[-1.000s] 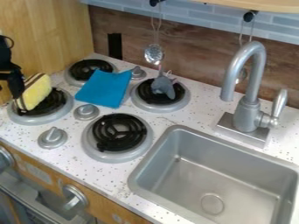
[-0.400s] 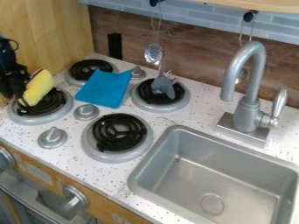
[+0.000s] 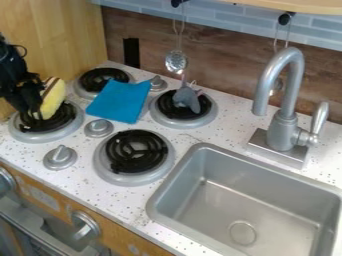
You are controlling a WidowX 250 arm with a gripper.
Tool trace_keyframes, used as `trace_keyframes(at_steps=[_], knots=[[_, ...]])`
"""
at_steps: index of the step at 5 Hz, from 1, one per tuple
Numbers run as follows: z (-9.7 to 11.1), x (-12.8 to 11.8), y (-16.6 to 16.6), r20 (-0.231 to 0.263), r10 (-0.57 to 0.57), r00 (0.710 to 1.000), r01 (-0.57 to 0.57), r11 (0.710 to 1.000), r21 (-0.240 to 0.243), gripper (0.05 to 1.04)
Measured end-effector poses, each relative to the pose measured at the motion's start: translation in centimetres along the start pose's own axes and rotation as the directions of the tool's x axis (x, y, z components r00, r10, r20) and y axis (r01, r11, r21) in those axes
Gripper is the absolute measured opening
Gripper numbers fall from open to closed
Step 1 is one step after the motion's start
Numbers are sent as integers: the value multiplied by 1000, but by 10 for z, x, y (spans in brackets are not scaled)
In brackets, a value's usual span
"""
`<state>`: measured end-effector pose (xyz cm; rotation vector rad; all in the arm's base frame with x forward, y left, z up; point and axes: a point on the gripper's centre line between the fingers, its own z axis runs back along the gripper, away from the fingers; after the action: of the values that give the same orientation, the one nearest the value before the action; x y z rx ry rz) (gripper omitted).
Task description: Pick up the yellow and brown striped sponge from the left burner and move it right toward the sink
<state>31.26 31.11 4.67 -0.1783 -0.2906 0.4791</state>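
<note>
Cloth (image 3: 120, 101) between burners (image 3: 136, 151), faucet (image 3: 282, 131) behind sink (image 3: 267, 200)

The tool (image 3: 32, 114) partly hides the yellow object (image 3: 55, 97); the arm (image 3: 9, 62) is cut off.

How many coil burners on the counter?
4: left one under the yellow item by the gripper; rear one behind the blue cloth; right one under the grey item; front one beside the sink.

Four coil burners (image 3: 137, 156) (two front, two back), three countertop knobs (image 3: 60, 157), two front-panel knobs (image 3: 85, 226), two hooks (image 3: 286, 19), two hanging utensils (image 3: 176, 61), one blue cloth (image 3: 119, 102), yellow toy (image 3: 53, 101), grey toy (image 3: 187, 99), sink (image 3: 244, 202), faucet (image 3: 285, 131).
</note>
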Motion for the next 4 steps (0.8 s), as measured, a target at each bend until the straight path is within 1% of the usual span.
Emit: trace_keyframes(at_steps=[1,2,3,4], knots=[[-8,-7,-7,-16,-15,1000,15,999,-38,742],[-12,-8,-11,3,-28,1000,28,997,-65,533],[-13,-8,-11,12,-33,999,34,997,-67,437],[-12,-8,-12,18,-34,999,35,997,-72,382]])
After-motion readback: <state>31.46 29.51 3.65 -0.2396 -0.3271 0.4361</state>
